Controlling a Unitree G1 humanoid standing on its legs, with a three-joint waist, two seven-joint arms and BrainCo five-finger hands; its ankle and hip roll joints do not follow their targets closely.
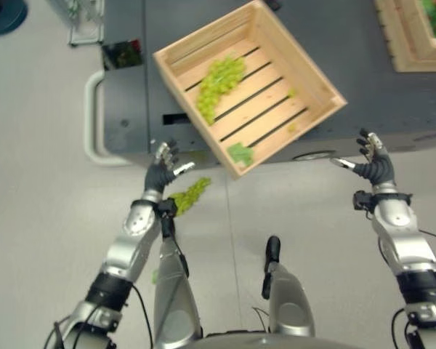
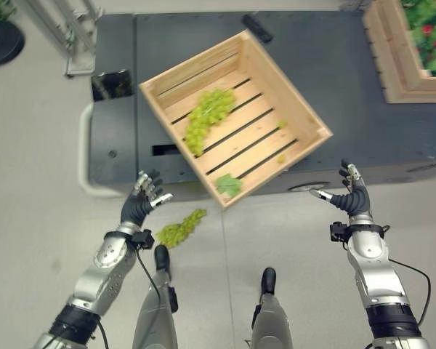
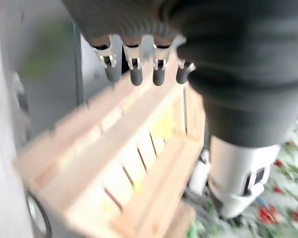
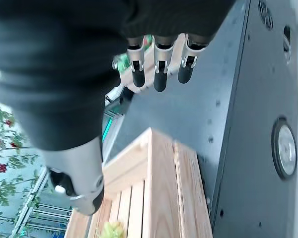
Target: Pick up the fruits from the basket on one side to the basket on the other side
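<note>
Below, our left hand (image 2: 139, 201) and right hand (image 2: 351, 192) hover with fingers spread and empty, each near the front edge of the dark platform (image 2: 327, 80). Between them sits a tilted wooden crate (image 2: 301, 116) holding a bunch of green grapes (image 2: 206, 115), and another bunch (image 2: 180, 227) lies on the floor (image 2: 29, 189) just beside our left hand. Grapes are likely soft, light and easily crushed, so we judge a loose cradle around the stem end safest.

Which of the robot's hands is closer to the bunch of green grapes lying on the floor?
The left. The left hand hovers just beside the grapes on the floor, open. The right hand is far off, past the wooden crate's other corner, also open.
</note>
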